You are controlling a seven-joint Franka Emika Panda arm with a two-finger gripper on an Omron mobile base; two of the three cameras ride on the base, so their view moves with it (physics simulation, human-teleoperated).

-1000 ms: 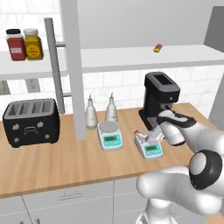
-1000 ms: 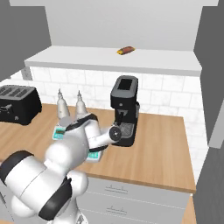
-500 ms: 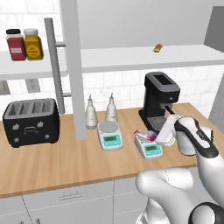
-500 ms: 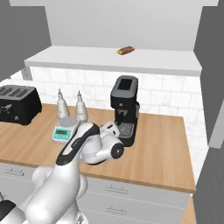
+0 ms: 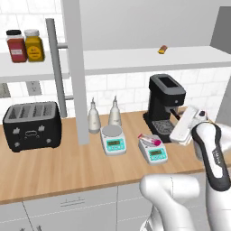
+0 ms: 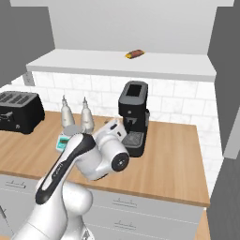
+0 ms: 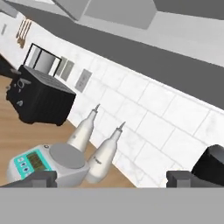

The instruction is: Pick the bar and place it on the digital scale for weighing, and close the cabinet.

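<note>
The pink bar [image 5: 149,140] lies across the pan of the right-hand digital scale [image 5: 154,152], which has a teal display. My gripper [image 5: 177,134] hangs open just to the right of that scale, in front of the coffee machine, holding nothing. In the hand view its fingertips [image 7: 38,179] stand wide apart, looking at the other scale [image 7: 46,164] and two bottles. The cabinet [image 5: 75,67] has its grey door swung out towards me, edge-on, with its long silver handle [image 5: 55,67] showing and the white shelf [image 5: 135,59] exposed.
A black coffee machine [image 5: 165,103] stands close behind the hand. A second scale [image 5: 113,139], two bottles [image 5: 94,117] and a black toaster [image 5: 31,125] line the counter to the left. A small orange-brown item [image 5: 163,48] and two jars [image 5: 25,45] sit on the shelf.
My hand has drawn back to the right and slightly up from the right-hand scale. The bar has stayed on the scale's pan.
</note>
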